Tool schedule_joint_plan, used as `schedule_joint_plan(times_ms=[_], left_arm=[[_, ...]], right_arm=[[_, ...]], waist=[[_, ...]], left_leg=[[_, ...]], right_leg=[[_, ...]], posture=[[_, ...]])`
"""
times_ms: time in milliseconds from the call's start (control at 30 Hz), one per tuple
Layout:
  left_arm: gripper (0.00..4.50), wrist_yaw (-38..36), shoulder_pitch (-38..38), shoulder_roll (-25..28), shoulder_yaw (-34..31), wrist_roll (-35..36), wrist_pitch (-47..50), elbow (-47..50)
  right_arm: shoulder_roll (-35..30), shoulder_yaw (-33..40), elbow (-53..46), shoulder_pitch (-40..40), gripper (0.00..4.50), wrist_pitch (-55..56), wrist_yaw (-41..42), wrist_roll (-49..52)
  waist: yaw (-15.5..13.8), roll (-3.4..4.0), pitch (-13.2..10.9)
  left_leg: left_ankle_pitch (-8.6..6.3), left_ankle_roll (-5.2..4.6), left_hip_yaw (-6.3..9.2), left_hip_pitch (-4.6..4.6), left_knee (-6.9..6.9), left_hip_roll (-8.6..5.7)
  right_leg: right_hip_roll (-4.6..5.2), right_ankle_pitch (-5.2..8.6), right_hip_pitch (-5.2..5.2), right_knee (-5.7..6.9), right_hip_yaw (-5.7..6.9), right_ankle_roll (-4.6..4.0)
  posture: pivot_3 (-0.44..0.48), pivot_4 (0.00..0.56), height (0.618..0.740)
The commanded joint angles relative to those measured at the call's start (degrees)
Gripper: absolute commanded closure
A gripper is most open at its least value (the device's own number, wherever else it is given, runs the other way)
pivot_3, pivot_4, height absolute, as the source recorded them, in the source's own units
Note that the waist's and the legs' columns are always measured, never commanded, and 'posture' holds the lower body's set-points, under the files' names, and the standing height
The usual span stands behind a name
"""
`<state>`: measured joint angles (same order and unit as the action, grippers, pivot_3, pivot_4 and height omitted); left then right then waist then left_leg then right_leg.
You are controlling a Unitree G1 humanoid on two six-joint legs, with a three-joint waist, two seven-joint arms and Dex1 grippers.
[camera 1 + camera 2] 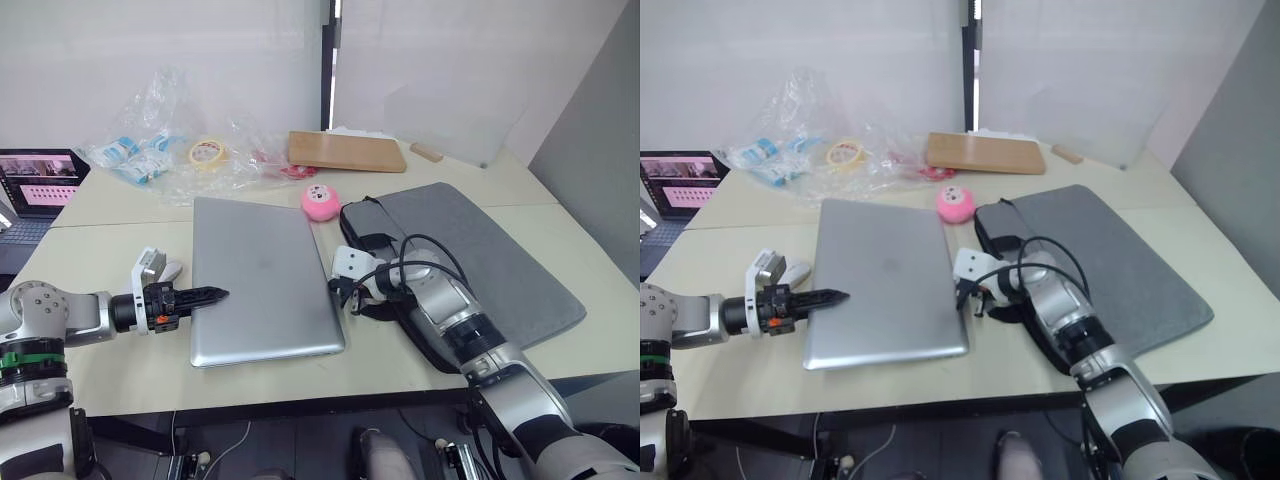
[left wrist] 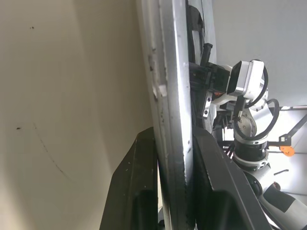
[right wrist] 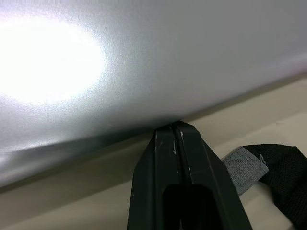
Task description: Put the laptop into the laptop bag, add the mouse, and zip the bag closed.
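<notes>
The silver laptop (image 1: 265, 275) lies closed on the table's middle, its left edge held up. My left gripper (image 1: 207, 295) is at its left edge; in the left wrist view the two fingers (image 2: 144, 163) are shut on that edge, one on each face. My right gripper (image 1: 340, 292) sits at the laptop's right edge, its fingers (image 3: 165, 143) shut together with the tip pressed against the laptop's side at table level. The grey laptop bag (image 1: 490, 255) lies flat to the right, its black handles (image 1: 362, 226) toward the laptop. The white mouse (image 1: 794, 272) rests just behind my left wrist.
A round pink toy (image 1: 319, 200) stands behind the laptop. A small dark laptop with a lit screen (image 1: 38, 182) is at the far left. Plastic bags (image 1: 160, 150), a tape roll (image 1: 206, 152) and a wooden board (image 1: 346, 151) line the back.
</notes>
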<state>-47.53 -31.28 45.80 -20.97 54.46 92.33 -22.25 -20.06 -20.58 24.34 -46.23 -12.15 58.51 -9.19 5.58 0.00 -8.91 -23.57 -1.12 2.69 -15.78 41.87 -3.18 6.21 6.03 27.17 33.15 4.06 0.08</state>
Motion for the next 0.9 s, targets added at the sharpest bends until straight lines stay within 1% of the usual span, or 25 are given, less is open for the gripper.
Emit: schedule_joint_plan(times_ms=[33, 133, 200, 233, 333, 433, 500, 533, 567, 633, 667, 733, 767, 833, 900], left_arm=[[4.16, 4.1, 2.8, 0.9, -2.2, 8.7, 0.2, 5.5], [4.16, 8.8, 5.4, 1.3, -4.4, 16.2, 0.2, 8.2], [4.16, 13.3, 7.9, 0.7, -6.5, 22.3, 0.2, 11.1], [4.16, 15.5, 9.7, 0.2, -7.5, 25.9, 0.2, 13.1], [4.16, 22.2, 13.0, -1.0, -9.1, 34.6, -0.4, 16.3], [4.16, 29.2, 17.1, -0.3, -7.3, 45.3, -5.1, 19.3], [4.16, 33.8, 20.6, 0.2, -5.3, 52.8, -10.1, 22.9], [4.16, 35.8, 22.1, 0.4, -4.3, 55.8, -12.5, 24.4], [4.16, 36.9, 23.5, 0.4, -3.7, 57.6, -14.3, 25.8], [4.16, 37.7, 25.4, 0.4, -3.0, 58.5, -16.8, 27.9], [4.16, 38.2, 26.0, 0.1, -2.8, 58.5, -18.1, 29.0], [4.16, 39.1, 26.9, -0.5, -2.7, 58.5, -20.5, 30.6], [4.16, 38.9, 27.3, -0.7, -2.7, 58.5, -21.3, 31.1], [4.16, 35.9, 27.7, -4.2, -4.3, 58.5, -23.4, 32.3], [4.16, 35.4, 28.5, -4.9, -4.6, 58.5, -24.2, 33.4]], right_arm=[[-0.7, 6.8, -6.6, 0.5, 4.50, -5.8, -0.7, 6.2], [-1.6, 11.0, -12.1, 2.0, 4.50, -10.3, -1.1, 10.3], [-4.6, 14.7, -17.6, 4.0, 4.50, -13.8, -0.3, 13.4], [-7.0, 17.2, -20.2, 5.6, 4.24, -15.6, 0.2, 15.1], [-11.4, 21.3, -24.8, 8.4, 3.29, -19.3, -0.2, 18.4], [-15.2, 24.6, -27.8, 10.2, 2.27, -22.0, -0.2, 20.9], [-19.8, 27.1, -29.4, 12.0, 1.66, -22.2, 1.8, 22.6], [-21.7, 28.2, -30.0, 12.8, 1.27, -22.3, 2.6, 23.5], [-24.0, 29.8, -30.0, 13.8, 0.96, -22.1, 3.6, 24.5], [-27.4, 31.9, -29.6, 15.4, 0.28, -21.3, 5.4, 26.2], [-29.9, 33.5, -28.9, 16.9, 0.05, -19.5, 8.7, 27.5], [-34.2, 36.0, -27.4, 19.0, 0.05, -18.9, 13.4, 30.0], [-35.5, 36.6, -26.9, 19.5, 0.05, -18.8, 14.4, 30.9], [-37.6, 37.5, -24.8, 19.3, 0.05, -19.8, 14.5, 31.7], [-39.2, 37.6, -23.4, 19.6, 0.05, -19.6, 14.9, 31.9]], waist=[[0.0, 0.00, 0.0], [-0.4, 0.00, 0.0], [-0.7, 0.01, 0.0], [-1.1, 0.01, 0.0], [-2.1, 0.02, 0.0], [-2.7, 0.01, 0.0], [-3.1, 0.02, -0.1], [-3.2, 0.03, -0.1], [-3.3, 0.02, -0.1], [-3.7, 0.02, -0.1], [-4.0, 0.00, -0.1], [-4.5, -0.02, -0.1], [-4.7, -0.03, -0.1], [-4.8, -0.02, -0.1], [-4.7, -0.15, -0.2]], left_leg=[[0.00, 0.00, 0.01, -0.01, -0.01, 0.00], [0.00, 0.00, 0.11, -0.10, -0.01, -0.05], [0.00, 0.00, 0.12, -0.12, -0.01, -0.08], [0.00, 0.00, 0.14, -0.12, -0.02, -0.06], [-0.01, 0.01, 0.13, -0.12, -0.11, -0.05], [-0.01, 0.01, 0.10, -0.12, -0.11, -0.02], [-0.01, 0.01, 0.07, -0.10, -0.11, 0.04], [-0.01, 0.01, 0.11, -0.13, -0.11, 0.07], [-0.01, 0.01, 0.10, -0.13, -0.12, 0.06], [-0.01, 0.00, 0.11, -0.19, -0.12, 0.02], [-0.01, 0.00, 0.11, -0.21, -0.11, 0.01], [0.00, -0.02, 0.09, -0.29, -0.11, -0.01], [0.00, -0.02, 0.07, -0.29, -0.11, -0.01], [0.00, -0.02, 0.01, -0.29, -0.11, 0.00], [0.00, -0.03, -0.12, -0.35, -0.11, 0.02]], right_leg=[[0.00, 0.00, 0.02, -0.02, 0.00, 0.00], [0.03, 0.01, 0.12, -0.04, 0.07, -0.02], [0.04, 0.01, 0.13, -0.04, 0.09, -0.02], [0.05, 0.01, 0.13, -0.05, 0.09, -0.02], [0.05, 0.02, 0.13, -0.08, 0.09, -0.02], [0.05, 0.03, 0.13, -0.05, 0.01, -0.02], [0.05, 0.03, 0.13, -0.03, -0.15, -0.03], [0.13, 0.04, 0.13, -0.03, -0.23, -0.03], [0.15, 0.04, 0.13, -0.03, -0.27, -0.02], [0.20, 0.04, 0.13, -0.06, -0.29, 0.00], [0.21, 0.04, 0.12, -0.06, -0.27, 0.01], [0.20, 0.03, 0.12, -0.09, -0.23, 0.03], [0.17, 0.04, 0.12, -0.08, -0.22, 0.03], [0.15, 0.03, 0.10, -0.11, -0.21, 0.03], [0.19, 0.04, 0.08, -0.19, -0.23, 0.04]], posture=[[0.000, 0.150, 0.740], [0.000, 0.150, 0.740], [0.000, 0.150, 0.740], [0.000, 0.150, 0.740], [0.000, 0.150, 0.740], [0.000, 0.150, 0.740], [0.000, 0.150, 0.740], [0.000, 0.150, 0.740], [0.000, 0.150, 0.740], [0.000, 0.150, 0.740], [0.000, 0.150, 0.740], [0.000, 0.150, 0.740], [0.000, 0.150, 0.740], [0.000, 0.150, 0.740], [0.000, 0.150, 0.740]])
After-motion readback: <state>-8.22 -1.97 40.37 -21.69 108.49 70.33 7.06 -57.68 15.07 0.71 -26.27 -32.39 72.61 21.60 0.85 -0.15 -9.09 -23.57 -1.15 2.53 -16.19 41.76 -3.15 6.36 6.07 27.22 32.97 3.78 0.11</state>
